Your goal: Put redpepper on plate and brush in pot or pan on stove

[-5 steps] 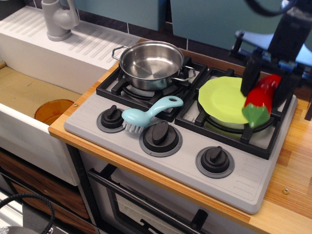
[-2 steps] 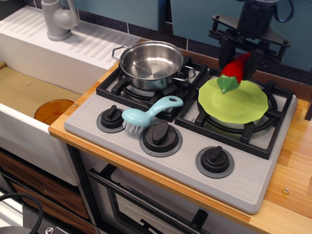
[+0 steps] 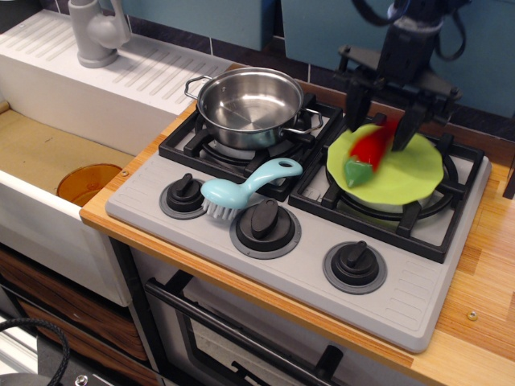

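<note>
The redpepper [image 3: 368,151] lies slanted on the lime-green plate [image 3: 414,173], green stem toward the front left. The plate sits on the right burner of the grey stove [image 3: 402,293]. My gripper [image 3: 384,117] hangs low over the back of the plate. Its fingers [image 3: 356,100] are spread apart on either side of the pepper's red tip and do not pinch it. The light blue brush [image 3: 245,186] lies on the stove front between the knobs, bristles down at the left. The steel pot [image 3: 249,100] stands empty on the left burner.
Three black knobs [image 3: 354,265] line the stove front. A sink [image 3: 48,153] with an orange-brown disc [image 3: 87,183] lies to the left, with a grey faucet [image 3: 95,32] behind it. Wooden counter [image 3: 483,265] runs along the right.
The gripper carried the pepper from the plate's right edge to the back, then lowered it. Its fingers have spread, and the pepper now rests on the plate.
</note>
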`<state>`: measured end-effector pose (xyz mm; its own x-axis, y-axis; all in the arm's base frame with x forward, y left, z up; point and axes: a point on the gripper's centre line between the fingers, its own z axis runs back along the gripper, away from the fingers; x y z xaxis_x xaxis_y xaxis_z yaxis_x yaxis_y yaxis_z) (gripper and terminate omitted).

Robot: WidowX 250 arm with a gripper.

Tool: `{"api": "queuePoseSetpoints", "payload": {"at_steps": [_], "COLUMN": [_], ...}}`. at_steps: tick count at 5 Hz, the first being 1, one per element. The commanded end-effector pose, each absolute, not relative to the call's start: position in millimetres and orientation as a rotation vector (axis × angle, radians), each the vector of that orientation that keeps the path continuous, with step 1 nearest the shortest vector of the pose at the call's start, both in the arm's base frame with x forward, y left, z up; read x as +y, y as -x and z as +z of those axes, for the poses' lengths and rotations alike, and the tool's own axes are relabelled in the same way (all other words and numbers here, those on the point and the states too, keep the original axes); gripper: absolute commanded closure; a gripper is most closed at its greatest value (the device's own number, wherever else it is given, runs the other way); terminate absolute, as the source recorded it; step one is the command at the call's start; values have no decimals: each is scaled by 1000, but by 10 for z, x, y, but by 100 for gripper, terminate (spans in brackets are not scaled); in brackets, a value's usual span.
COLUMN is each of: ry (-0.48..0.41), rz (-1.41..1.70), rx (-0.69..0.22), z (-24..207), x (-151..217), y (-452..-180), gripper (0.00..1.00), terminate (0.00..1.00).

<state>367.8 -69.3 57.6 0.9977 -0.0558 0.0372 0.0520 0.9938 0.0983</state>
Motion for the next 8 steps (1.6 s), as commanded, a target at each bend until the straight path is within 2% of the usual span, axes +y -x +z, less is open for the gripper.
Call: {"api": "queuePoseSetpoints", "payload": {"at_steps": [1,3,4,8], "ry": [-88,-83,-115,-115], "rz": [-32,-26,-45,-45], "rx": [-72,-50,-30,-30], "z": [868,1115,1242,1242], "x": [-822,-853,-810,-810], "y": [-3605,-3442,-3368,-3368], "gripper": [0,0,0,0], "terminate": [0,0,0,0]}}
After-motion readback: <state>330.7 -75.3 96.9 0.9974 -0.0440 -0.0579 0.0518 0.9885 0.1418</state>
